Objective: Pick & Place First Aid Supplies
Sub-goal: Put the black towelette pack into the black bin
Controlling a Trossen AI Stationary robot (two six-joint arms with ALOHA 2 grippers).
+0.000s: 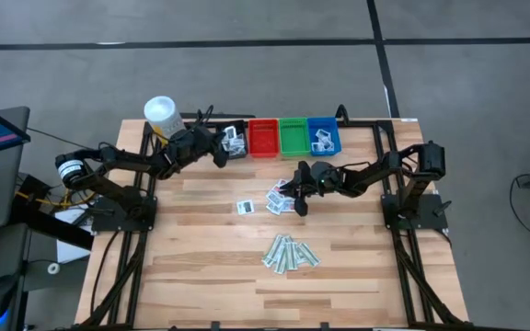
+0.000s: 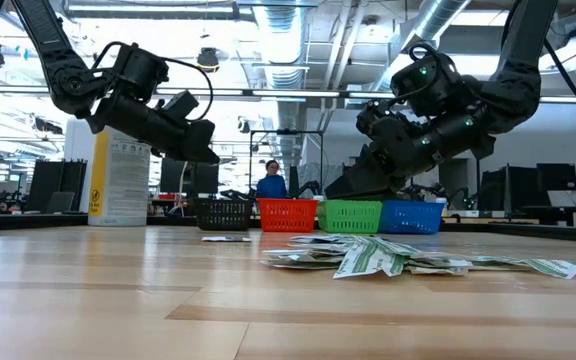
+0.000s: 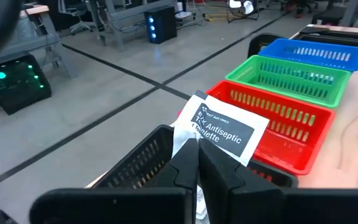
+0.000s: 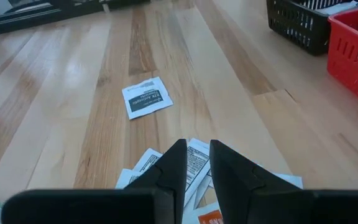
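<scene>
My left gripper [image 1: 221, 153] [image 3: 197, 163] hangs over the black bin [image 3: 135, 163] at the table's far edge, shut on a white packet with dark print [image 3: 225, 127]. My right gripper [image 1: 298, 191] [image 4: 197, 155] hovers above a small heap of white packets [image 1: 279, 199] [image 4: 194, 171] at mid-table, its fingers a narrow gap apart and touching nothing. One white packet [image 1: 245, 207] [image 4: 146, 98] lies flat by itself to the left of the heap. A pile of pale-green strips [image 1: 290, 253] [image 2: 378, 258] lies nearer the table's near edge. My left gripper pinches the white packet between its two fingers by the packet's lower edge [image 3: 194, 138]. The packet stands up past the fingertips, lifted clear, over the black bin. The fingers themselves hide how far back it reaches.
A row of bins stands along the far edge: black [image 1: 236, 144], red [image 1: 263, 138], green [image 1: 294, 136], blue [image 1: 324, 138]. The black and blue bins hold white packets. A white canister [image 1: 161, 115] stands at the far left corner. Bare wood lies around the heaps.
</scene>
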